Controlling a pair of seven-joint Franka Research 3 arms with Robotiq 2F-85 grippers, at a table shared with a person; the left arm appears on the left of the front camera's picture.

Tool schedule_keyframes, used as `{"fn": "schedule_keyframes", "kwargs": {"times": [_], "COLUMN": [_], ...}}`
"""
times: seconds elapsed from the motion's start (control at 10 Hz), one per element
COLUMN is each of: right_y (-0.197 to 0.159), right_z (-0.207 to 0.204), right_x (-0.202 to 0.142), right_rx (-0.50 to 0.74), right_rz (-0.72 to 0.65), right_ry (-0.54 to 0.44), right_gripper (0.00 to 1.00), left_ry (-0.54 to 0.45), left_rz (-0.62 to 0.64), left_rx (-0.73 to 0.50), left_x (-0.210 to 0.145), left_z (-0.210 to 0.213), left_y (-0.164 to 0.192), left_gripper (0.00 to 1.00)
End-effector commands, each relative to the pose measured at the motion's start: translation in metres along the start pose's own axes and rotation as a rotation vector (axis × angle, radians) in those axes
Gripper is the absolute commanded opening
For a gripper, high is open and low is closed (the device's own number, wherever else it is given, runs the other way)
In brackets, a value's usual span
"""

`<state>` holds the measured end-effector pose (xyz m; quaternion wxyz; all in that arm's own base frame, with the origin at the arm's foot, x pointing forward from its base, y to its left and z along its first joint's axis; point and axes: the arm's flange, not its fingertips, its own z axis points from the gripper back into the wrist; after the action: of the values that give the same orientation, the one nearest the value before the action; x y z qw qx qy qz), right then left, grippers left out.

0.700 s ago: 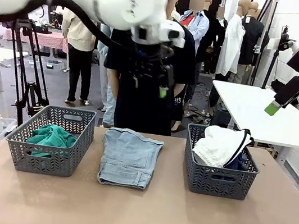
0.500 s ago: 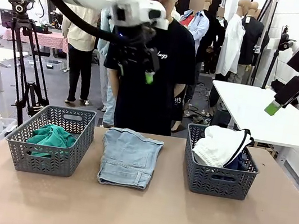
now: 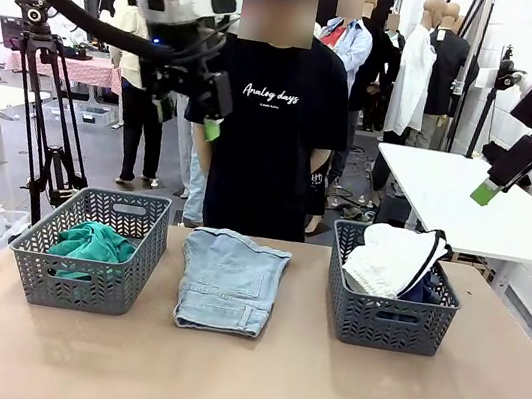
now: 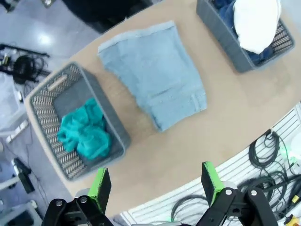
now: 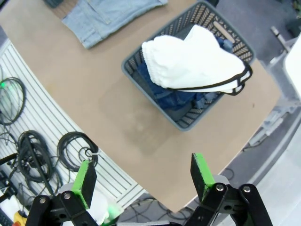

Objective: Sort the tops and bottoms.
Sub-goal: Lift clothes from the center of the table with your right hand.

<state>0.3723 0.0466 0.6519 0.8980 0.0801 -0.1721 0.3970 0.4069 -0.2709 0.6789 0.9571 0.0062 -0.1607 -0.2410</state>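
Observation:
A teal-green top [image 3: 89, 242] [image 4: 84, 133] lies crumpled in the left grey basket [image 3: 80, 284] [image 4: 44, 101]. Light blue denim shorts [image 3: 229, 279] [image 4: 157, 82] lie flat on the table between the baskets. White shorts with black trim [image 3: 393, 258] [image 5: 197, 61] sit on dark blue jeans [image 5: 171, 96] in the right grey basket [image 3: 384, 319] [image 5: 155, 42]. My left gripper [image 3: 210, 120] [image 4: 153, 183] hangs high above the table's left half, open and empty. My right gripper [image 3: 489, 186] [image 5: 141, 176] is raised at the far right, open and empty.
A person in a black T-shirt [image 3: 265, 139] stands at the table's far edge, behind the denim shorts. The brown table [image 3: 297, 387] has bare room at the front. A white table [image 3: 467, 206] stands at the back right, a tripod [image 3: 42, 113] at the back left.
My left arm has swung leftward and slightly up, from in front of the person toward the left basket's side. The right arm and the garments have not moved.

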Motion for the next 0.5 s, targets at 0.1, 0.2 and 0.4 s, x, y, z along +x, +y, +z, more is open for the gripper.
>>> {"fn": "schedule_keyframes", "kwargs": {"times": [0.1, 0.2, 0.4], "right_y": [0.001, 0.001, 0.001], "right_z": [-0.001, -0.001, -0.001], "right_x": [0.002, 0.002, 0.002], "right_rx": [0.001, 0.001, 0.001], "right_rz": [-0.011, -0.011, -0.011], "right_ry": [0.0, 0.0, 0.0], "right_gripper": [1.0, 1.0, 1.0], "left_ry": [0.003, 0.023, 0.0], "left_rz": [0.15, 0.207, 0.245], "left_rx": [0.038, 0.042, 0.025], "left_x": [-0.042, -0.051, -0.066], "left_z": [-0.004, -0.015, -0.015], "left_y": [0.022, 0.03, 0.037], "left_gripper": [1.0, 1.0, 1.0]}}
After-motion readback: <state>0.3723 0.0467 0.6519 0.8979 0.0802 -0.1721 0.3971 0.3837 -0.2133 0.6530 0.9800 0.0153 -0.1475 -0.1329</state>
